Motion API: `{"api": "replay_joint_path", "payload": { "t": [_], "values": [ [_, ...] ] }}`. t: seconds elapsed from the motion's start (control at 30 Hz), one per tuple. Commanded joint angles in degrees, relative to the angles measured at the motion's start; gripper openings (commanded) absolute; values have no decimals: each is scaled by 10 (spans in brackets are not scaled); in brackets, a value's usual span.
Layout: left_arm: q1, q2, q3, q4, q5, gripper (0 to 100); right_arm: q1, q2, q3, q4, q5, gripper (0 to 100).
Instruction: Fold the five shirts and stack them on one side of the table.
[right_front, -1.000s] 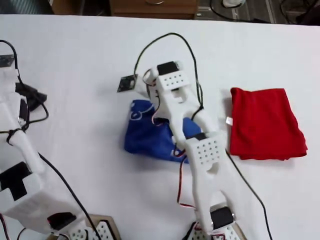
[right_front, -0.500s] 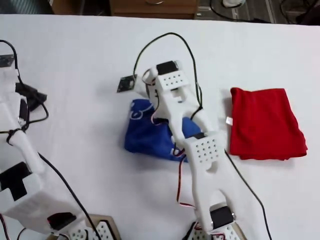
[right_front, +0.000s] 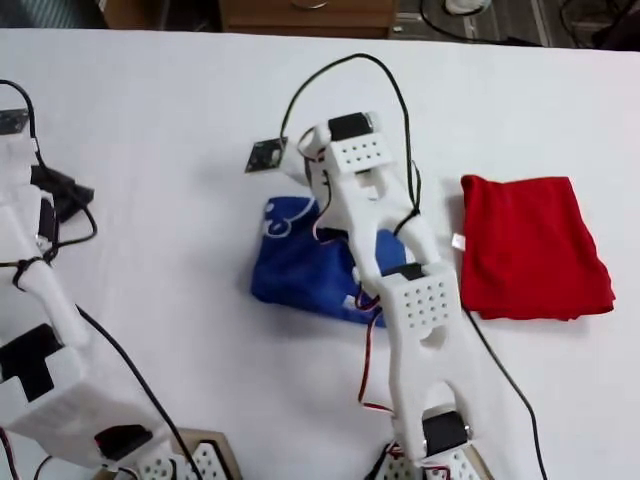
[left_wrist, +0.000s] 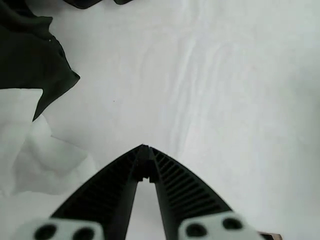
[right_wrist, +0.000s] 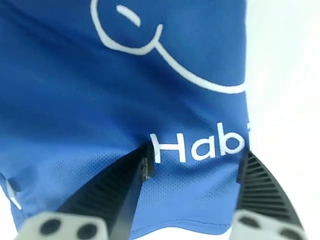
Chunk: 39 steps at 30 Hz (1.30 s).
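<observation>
A blue shirt (right_front: 300, 270) with white print lies folded in the middle of the white table (right_front: 180, 120). My right arm (right_front: 385, 225) stretches over it from the near edge. In the right wrist view my right gripper (right_wrist: 197, 167) is open just above the blue shirt (right_wrist: 125, 85), one finger on the printed cloth and the other at the shirt's edge. A folded red shirt (right_front: 530, 245) lies flat to the right of the blue one. My left gripper (left_wrist: 145, 152) is shut on nothing, low over bare tablecloth. The left arm (right_front: 35, 280) stays folded at the table's left edge.
A black cable (right_front: 340, 75) loops from the right arm's wrist across the table's middle. More cables and a dark part (right_front: 60, 190) sit by the left arm. In the left wrist view a dark cloth (left_wrist: 30, 55) and a white crumpled piece (left_wrist: 30, 150) lie near the gripper.
The right arm's wrist has shifted a little to the right and farther from the near edge. The blue shirt's far corner has moved slightly with it. The left arm is still.
</observation>
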Motion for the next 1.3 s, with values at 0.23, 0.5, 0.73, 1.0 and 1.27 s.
{"api": "replay_joint_path", "payload": {
  "t": [0.23, 0.5, 0.73, 1.0, 1.27],
  "values": [
    [-4, -1, -18, -20, -1, 27, 7, -51, -8, -1, 2, 280],
    [-4, -1, -18, -18, -1, 27, 7, -111, -7, -1, 1, 280],
    [-4, -1, -18, -17, -1, 27, 7, -94, -8, -13, 2, 280],
    [-11, -1, -18, -4, 0, 27, 7, -8, -8, -81, 1, 280],
    [-11, -4, -19, 4, 0, 27, 5, 40, -9, -77, 3, 280]
  ]
}}
